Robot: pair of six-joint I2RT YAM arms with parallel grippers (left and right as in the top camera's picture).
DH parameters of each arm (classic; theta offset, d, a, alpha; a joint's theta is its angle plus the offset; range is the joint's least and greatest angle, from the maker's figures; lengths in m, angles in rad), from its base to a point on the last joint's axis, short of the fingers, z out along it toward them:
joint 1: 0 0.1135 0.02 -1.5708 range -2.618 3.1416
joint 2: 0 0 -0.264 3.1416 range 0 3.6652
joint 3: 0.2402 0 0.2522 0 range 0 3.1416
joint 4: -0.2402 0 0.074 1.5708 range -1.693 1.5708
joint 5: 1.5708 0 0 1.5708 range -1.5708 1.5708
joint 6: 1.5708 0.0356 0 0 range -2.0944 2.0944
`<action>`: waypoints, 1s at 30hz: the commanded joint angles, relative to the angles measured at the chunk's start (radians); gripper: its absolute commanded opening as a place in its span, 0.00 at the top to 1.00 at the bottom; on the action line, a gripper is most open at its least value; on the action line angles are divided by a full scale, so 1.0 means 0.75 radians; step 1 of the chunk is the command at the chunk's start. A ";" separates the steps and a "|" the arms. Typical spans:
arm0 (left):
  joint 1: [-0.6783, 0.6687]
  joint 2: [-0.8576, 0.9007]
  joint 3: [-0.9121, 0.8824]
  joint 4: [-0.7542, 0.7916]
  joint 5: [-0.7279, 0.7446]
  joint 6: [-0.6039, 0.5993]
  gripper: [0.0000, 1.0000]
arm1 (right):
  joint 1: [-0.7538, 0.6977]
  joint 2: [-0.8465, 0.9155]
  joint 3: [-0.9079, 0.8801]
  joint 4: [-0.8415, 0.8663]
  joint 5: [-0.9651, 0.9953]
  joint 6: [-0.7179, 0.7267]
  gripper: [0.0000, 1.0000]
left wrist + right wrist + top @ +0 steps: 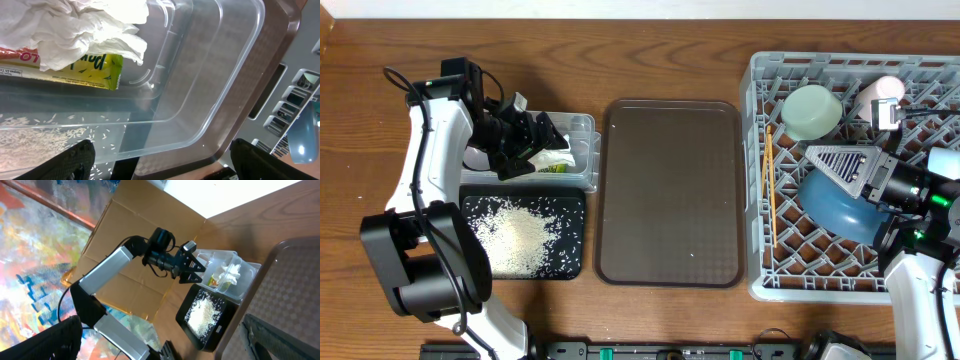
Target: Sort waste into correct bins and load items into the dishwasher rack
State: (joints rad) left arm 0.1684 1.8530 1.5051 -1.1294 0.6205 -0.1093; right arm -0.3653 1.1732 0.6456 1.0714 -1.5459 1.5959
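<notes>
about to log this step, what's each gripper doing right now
Left gripper: open, holding nothing, over the clear plastic tub.
Right gripper: open, holding nothing, over the dishwasher rack.

The left gripper point(525, 138) hangs with its jaws wide apart, just left of the brown tray point(668, 190). The right gripper point(830, 160), also spread wide, is right of it.

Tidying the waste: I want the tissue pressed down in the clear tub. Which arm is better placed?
Left, likely. The left gripper hovers open over the clear tub, tissue just below; the right gripper sits over the rack, beyond the brown tray.
</notes>
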 commanded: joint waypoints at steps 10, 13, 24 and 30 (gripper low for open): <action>0.004 -0.017 0.024 -0.009 -0.016 -0.016 0.11 | 0.011 -0.016 -0.007 0.008 -0.015 -0.030 0.01; 0.004 -0.017 0.024 -0.009 -0.016 -0.016 0.10 | 0.012 -0.017 -0.007 0.008 -0.015 -0.030 0.01; 0.004 -0.017 0.024 -0.009 -0.016 -0.016 0.11 | 0.014 -0.384 -0.011 -0.048 0.106 -0.569 0.01; 0.004 -0.017 0.024 -0.009 -0.016 -0.016 0.11 | 0.074 -0.670 -0.027 -0.168 0.344 -0.903 0.01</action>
State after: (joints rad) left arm 0.1684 1.8530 1.5051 -1.1290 0.6205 -0.1093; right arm -0.3405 0.7456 0.6384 0.9878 -1.4296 1.1217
